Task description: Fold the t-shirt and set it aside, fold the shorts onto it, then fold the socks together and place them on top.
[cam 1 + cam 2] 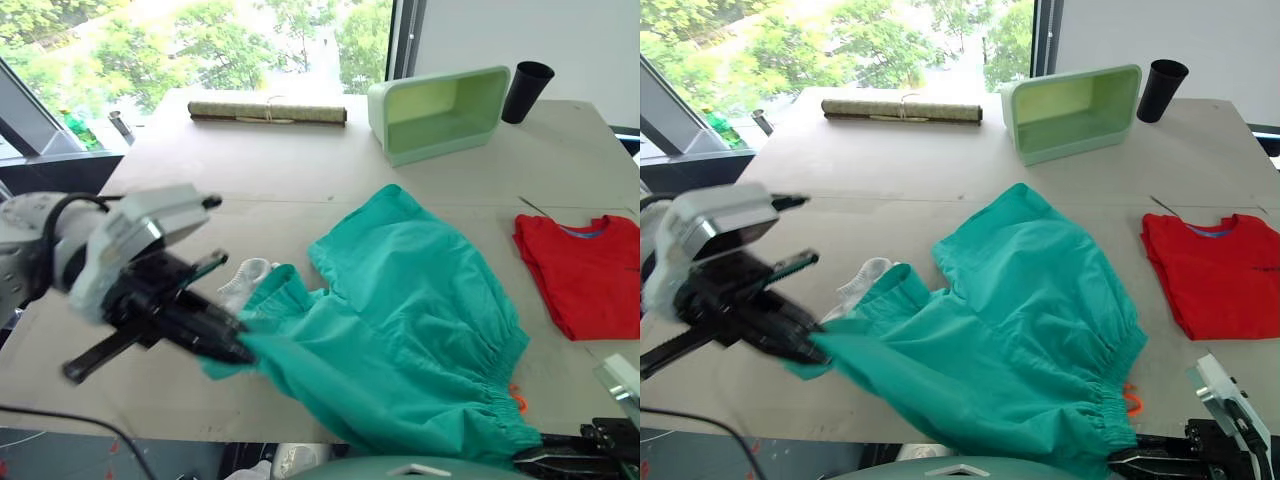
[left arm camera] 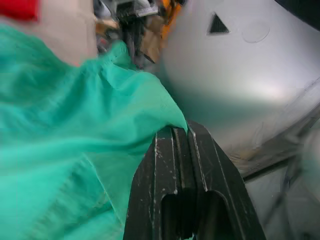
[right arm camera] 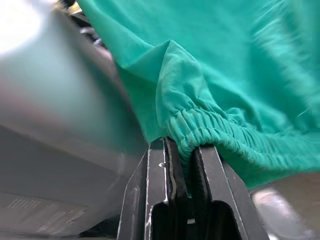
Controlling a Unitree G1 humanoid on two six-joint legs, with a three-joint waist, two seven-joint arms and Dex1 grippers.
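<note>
Now my left gripper (image 1: 232, 348) and right gripper (image 3: 186, 150) both pinch the limp, light shorts (image 1: 420, 330) at hem and waistband, beside the socks (image 1: 245, 278).

Pale green bin (image 1: 440, 112) on its side, black cup (image 1: 526, 91), rolled mat (image 1: 267, 113)

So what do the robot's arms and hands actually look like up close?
The left arm is rounded silver-grey casing with a pale boxy module on the wrist and a black cable looping over it. Its left gripper is black, with two long flat fingers, scuffed, with slotted cut-outs. The right gripper has matching black fingers below a small pale wrist block.
</note>
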